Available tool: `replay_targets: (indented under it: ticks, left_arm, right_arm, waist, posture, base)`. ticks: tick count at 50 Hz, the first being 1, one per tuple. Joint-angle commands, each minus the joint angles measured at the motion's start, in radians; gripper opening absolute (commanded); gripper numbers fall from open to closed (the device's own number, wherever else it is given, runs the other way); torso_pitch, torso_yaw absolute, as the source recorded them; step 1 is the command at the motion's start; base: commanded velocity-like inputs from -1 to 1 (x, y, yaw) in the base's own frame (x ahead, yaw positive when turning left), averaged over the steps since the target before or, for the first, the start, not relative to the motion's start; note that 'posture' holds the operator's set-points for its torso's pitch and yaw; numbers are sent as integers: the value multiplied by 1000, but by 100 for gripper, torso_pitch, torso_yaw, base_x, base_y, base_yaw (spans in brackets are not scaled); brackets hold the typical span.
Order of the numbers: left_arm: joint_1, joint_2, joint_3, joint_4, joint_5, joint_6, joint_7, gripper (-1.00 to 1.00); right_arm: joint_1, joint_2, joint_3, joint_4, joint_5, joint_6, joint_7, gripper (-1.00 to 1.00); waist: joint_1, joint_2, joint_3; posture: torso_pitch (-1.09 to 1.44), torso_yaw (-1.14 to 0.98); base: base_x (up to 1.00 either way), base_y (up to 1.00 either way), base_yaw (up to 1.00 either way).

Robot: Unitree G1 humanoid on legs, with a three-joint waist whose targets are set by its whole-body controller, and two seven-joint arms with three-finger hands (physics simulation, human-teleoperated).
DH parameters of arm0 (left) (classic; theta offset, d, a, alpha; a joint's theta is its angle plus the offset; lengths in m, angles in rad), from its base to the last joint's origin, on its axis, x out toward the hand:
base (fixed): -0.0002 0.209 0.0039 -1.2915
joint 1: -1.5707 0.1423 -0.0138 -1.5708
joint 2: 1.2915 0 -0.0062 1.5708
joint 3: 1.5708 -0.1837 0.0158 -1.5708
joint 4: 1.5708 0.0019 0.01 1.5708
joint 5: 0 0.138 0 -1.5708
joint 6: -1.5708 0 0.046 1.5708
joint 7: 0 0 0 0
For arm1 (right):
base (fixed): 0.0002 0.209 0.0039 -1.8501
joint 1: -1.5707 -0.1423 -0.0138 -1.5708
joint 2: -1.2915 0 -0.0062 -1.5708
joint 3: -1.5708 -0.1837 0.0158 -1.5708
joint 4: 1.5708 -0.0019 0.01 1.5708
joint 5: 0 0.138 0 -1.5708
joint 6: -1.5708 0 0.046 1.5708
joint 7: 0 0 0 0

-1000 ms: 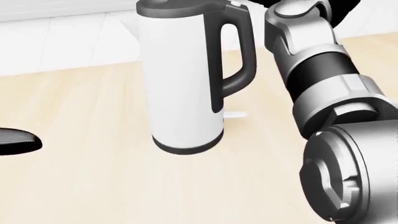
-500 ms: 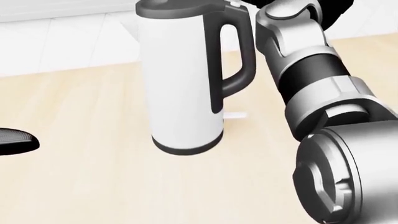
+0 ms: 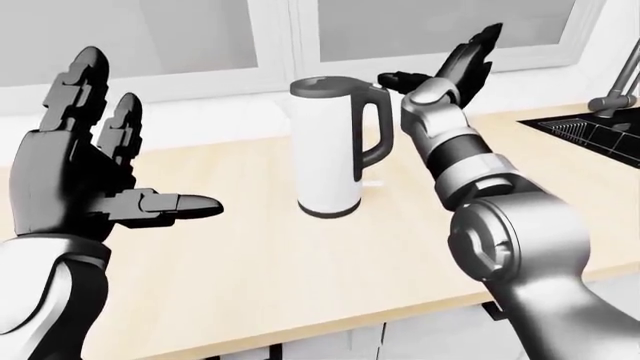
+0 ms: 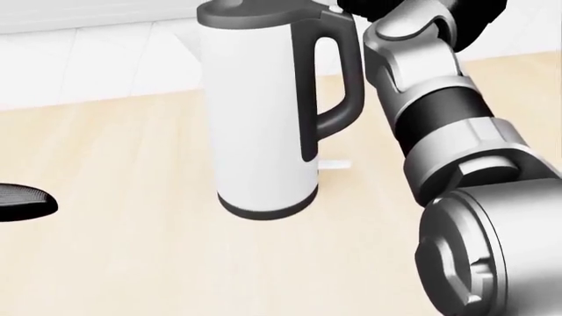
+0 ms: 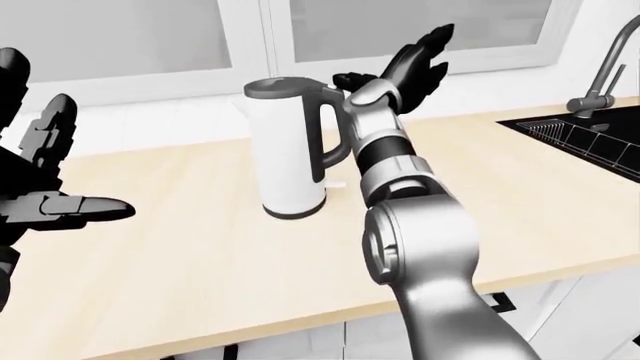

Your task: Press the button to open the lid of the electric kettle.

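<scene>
A pale wooden countertop (image 3: 250, 247) runs across the room below the window, and the white electric kettle (image 3: 330, 150) stands upright on it near the middle, its dark handle turned to the right of the left-eye view. Just right of the kettle's base lies a small white thing (image 4: 334, 163), perhaps a cord or tab. At the far right a black sink (image 5: 590, 135) is set into the counter

Head view: kettle (image 4: 263, 118) lid and right hand (image 3: 455, 67) cut off at top edge. Button too small to tell.
</scene>
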State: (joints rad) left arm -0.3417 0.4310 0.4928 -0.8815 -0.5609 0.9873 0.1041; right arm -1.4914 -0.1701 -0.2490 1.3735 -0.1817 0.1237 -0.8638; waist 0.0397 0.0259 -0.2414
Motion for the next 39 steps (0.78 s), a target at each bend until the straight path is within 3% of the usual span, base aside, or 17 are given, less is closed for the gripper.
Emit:
replay_targets:
  ticks: [1, 10, 26, 39]
  left_arm:
    - [-21, 12, 9, -12, 6, -28, -1, 100]
    - [-30, 16, 15, -12, 1, -20, 0, 100]
    - [-23, 12, 5, -11, 7, -28, 2, 100]
    - [-29, 8, 6, -16, 14, -17, -3, 100]
  right_arm:
    - [-31, -4, 22, -22, -35, -3, 25, 100]
    - [-17, 11, 94, -19, -186, -12, 111, 100]
    - [47, 39, 138, -18, -351, -99, 225, 100]
    - [38, 16, 101, -20, -352, -91, 247, 100]
  waist:
    - [0, 3, -8]
    - [-2, 5, -11]
    - [-8, 8, -17]
    - [-11, 5, -21]
  posture:
    - [-34, 0]
    - [-34, 0]
    - [-34, 0]
    - [-34, 0]
  base:
    - [0, 0, 0]
    - [0, 0, 0]
    - [0, 0, 0]
    - [0, 0, 0]
